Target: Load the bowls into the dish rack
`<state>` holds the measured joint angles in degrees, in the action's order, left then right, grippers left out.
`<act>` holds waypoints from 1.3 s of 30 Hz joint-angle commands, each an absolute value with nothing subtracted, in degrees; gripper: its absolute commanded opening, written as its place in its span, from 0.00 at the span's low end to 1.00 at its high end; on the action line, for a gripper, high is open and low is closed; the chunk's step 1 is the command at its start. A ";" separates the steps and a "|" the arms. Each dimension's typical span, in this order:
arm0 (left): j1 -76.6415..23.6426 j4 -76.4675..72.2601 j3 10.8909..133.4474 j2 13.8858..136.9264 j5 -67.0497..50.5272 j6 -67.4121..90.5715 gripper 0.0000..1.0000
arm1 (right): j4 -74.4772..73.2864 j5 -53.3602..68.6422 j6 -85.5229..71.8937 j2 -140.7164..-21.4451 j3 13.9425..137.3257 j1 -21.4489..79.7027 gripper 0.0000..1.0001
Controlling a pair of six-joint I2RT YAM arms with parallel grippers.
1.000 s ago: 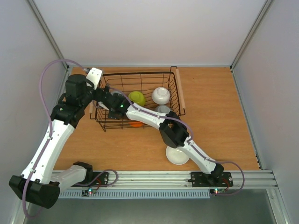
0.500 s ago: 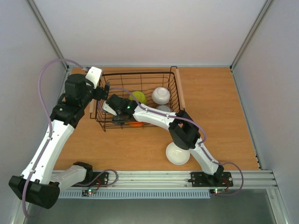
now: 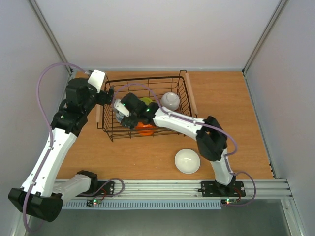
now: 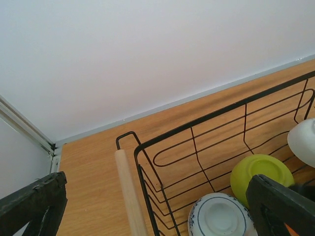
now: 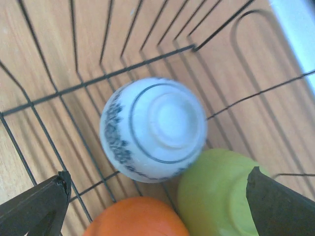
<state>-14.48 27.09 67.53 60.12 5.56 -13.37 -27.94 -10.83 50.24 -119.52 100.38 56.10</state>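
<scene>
Four bowls show inside the dish rack (image 3: 189,98): the blue-patterned bowl (image 5: 153,129) in its left part with its foot ring up, the yellow-green bowl (image 5: 216,191) touching it, the orange bowl (image 5: 135,219) just beside both, and a white bowl (image 3: 170,101) toward the right end. A second white bowl (image 3: 187,161) sits on the table (image 3: 231,123) near the rack's near right corner. Compared with a second ago, your right arm has drawn back a little to the right across the rack and its elbow has swung right. The bowl on the table, half covered by that arm then, is now in full view. Your right hand (image 5: 157,174) hovers over the blue-patterned bowl with its fingers wide apart, gripping nothing. Your left hand (image 4: 157,179) is spread just as wide and empty at the rack's far left corner, above the left wooden handle (image 4: 130,191). The rack's long axis runs left to right, slightly skewed, with a handle lying near-to-far at each end.
</scene>
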 commanded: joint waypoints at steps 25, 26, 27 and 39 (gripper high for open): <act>-33.71 44.44 77.46 70.29 -20.44 -14.03 0.94 | -41.00 -0.62 3.67 -64.04 74.20 33.05 0.62; -36.09 45.54 78.48 71.74 -20.35 -13.94 0.94 | -41.76 -0.62 2.93 -61.55 72.51 33.05 0.61; -38.62 47.00 79.63 73.76 -20.51 -13.86 0.93 | -42.68 -0.99 2.18 -59.27 71.08 33.05 0.61; -62.82 53.46 87.06 97.27 -19.56 -12.62 0.86 | -55.68 -8.28 -3.79 -34.67 62.04 33.05 0.61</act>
<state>-58.46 50.39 84.36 92.38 -20.05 -12.45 -49.58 -5.19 -0.03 -39.83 63.31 32.84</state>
